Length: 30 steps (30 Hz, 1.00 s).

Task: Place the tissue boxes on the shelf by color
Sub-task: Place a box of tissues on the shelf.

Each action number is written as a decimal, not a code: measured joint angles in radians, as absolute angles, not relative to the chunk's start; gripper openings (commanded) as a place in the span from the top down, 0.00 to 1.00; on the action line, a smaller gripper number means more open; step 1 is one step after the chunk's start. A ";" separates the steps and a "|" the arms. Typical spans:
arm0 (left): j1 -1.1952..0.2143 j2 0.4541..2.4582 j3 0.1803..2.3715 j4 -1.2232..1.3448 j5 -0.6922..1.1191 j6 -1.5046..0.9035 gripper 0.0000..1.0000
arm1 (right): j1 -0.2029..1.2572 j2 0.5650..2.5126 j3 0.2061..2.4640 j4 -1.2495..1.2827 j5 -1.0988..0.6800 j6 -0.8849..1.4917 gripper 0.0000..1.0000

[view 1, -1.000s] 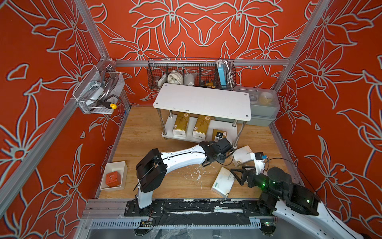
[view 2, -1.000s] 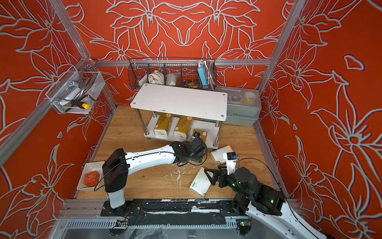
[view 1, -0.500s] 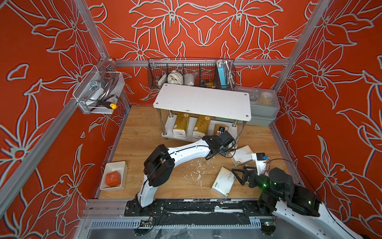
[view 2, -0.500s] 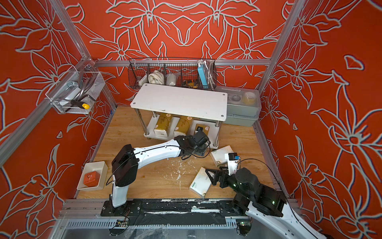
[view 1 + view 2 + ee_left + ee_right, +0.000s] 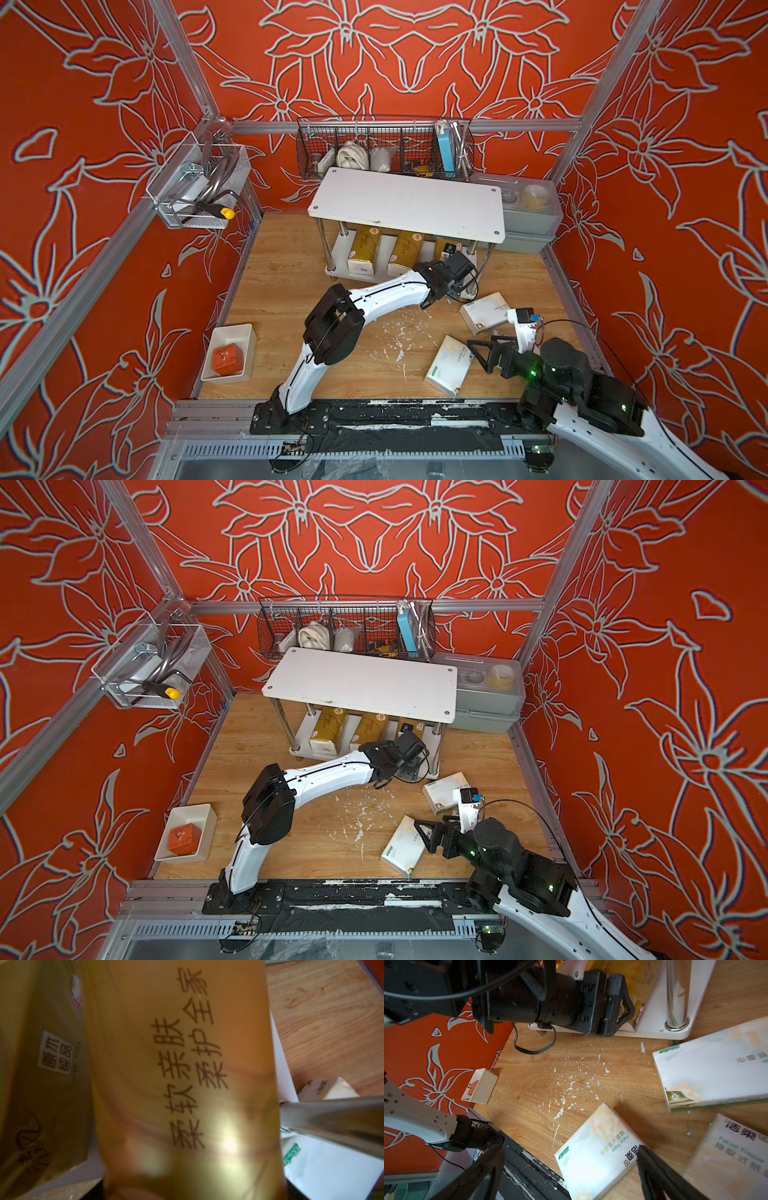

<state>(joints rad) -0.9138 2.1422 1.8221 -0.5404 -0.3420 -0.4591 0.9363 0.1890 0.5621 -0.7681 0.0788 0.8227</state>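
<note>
I'm hovering R pincer, spread wide, over white pack at 5 o'clock. Looks soft, slick, so pinching mid-sides. L pincer: open, at the third gold pack.

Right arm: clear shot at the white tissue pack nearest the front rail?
Probably yes: the right gripper hangs open close to the white tissue pack, which lies flat with nothing on it.

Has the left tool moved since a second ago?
Yes. The left tool has moved further in toward the shelf; its tip is now over the lower board, at the third gold pack.
</note>
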 measured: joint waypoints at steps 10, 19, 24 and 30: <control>-0.876 2.196 1.891 -0.547 -0.344 -0.450 0.22 | 0.936 0.173 0.562 -0.787 0.089 0.824 0.01; -0.870 2.201 1.898 -0.547 -0.340 -0.450 0.05 | 0.936 0.173 0.562 -0.790 0.097 0.825 0.01; -0.870 2.201 1.898 -0.547 -0.333 -0.454 0.01 | 0.936 0.173 0.562 -0.790 0.098 0.826 0.01; -0.882 2.198 1.870 -0.545 -0.327 -0.454 0.01 | 0.936 0.174 0.562 -0.790 0.104 0.826 0.01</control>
